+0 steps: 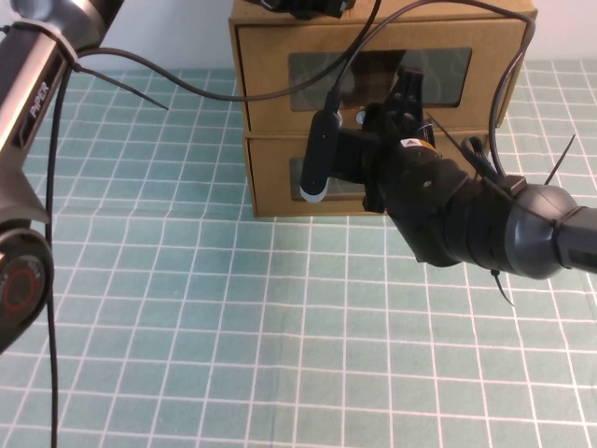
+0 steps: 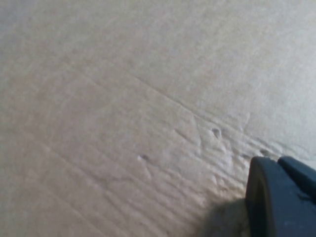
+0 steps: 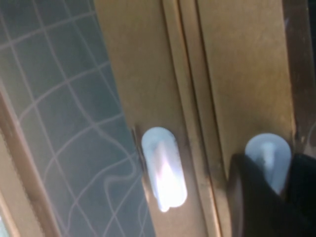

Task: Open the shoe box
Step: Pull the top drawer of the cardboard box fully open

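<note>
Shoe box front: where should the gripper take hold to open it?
Take the upper white pull tab on the shoe box front, coming head-on from the robot's side: it stands out of the flat face. The right gripper is at it; the left gripper is close against its cardboard.

High camera down over the table (image 1: pixel 187 327); wrist cameras very close on the shoe box (image 1: pixel 264 84) (common to all three)

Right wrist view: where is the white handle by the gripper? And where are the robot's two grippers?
white handle (image 3: pixel 267 148): right wrist view, middle of its rounded face.
right gripper (image 3: pixel 273 170): right wrist view, its front end, at that handle.
left gripper (image 2: pixel 281 190): left wrist view, its dark end, close over cardboard (image 2: pixel 123 98).
</note>
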Available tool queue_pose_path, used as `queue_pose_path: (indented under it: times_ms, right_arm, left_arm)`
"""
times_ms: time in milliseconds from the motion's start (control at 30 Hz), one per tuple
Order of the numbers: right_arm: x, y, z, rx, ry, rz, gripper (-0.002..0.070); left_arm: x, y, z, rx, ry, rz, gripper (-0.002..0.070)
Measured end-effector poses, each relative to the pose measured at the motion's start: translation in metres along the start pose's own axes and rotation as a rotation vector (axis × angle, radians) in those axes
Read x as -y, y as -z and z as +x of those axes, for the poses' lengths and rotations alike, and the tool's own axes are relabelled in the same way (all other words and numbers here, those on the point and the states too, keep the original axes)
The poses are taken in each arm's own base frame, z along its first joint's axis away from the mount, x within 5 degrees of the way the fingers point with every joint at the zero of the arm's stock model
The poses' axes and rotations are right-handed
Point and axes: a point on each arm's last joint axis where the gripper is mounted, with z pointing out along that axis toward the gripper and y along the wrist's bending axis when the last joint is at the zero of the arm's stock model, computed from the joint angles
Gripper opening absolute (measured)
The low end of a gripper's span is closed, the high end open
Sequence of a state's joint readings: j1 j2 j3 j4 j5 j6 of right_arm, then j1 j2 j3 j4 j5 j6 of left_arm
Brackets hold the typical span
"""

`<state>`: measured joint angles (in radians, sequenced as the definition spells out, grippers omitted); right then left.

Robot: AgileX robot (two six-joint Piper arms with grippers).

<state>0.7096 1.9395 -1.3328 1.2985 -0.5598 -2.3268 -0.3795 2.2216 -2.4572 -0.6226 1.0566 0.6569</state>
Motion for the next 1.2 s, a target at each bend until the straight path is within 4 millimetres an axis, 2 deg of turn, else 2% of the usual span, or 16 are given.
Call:
queue_pose_path:
  times_ms: [300,433,667,900,1200]
  right_arm:
    - [0.002,0.010,-0.006,-0.007,-0.050,-0.025,0.0118]
    - [0.002,0.023,-0.014,-0.023,-0.094,-0.049,0.0116]
    - [-0.004,0.051,-0.019,-0.042,-0.104,-0.095,0.0116]
    - [-0.007,0.078,-0.015,-0.050,-0.143,-0.141,0.0116]
    - [-0.020,0.130,-0.016,-0.003,-0.159,-0.191,0.0114]
  left_arm:
    - [0.000,0.000,0.001,0.000,0.006,0.006,-0.0006]
    - [-0.001,-0.002,0.003,-0.019,0.004,0.009,-0.0006]
    - [-0.002,-0.001,0.004,-0.023,0.019,0.006,-0.0006]
    - [-0.002,-0.001,0.004,-0.024,0.037,0.004,-0.0006]
    - [-0.002,-0.001,0.004,-0.025,0.045,0.003,-0.0006]
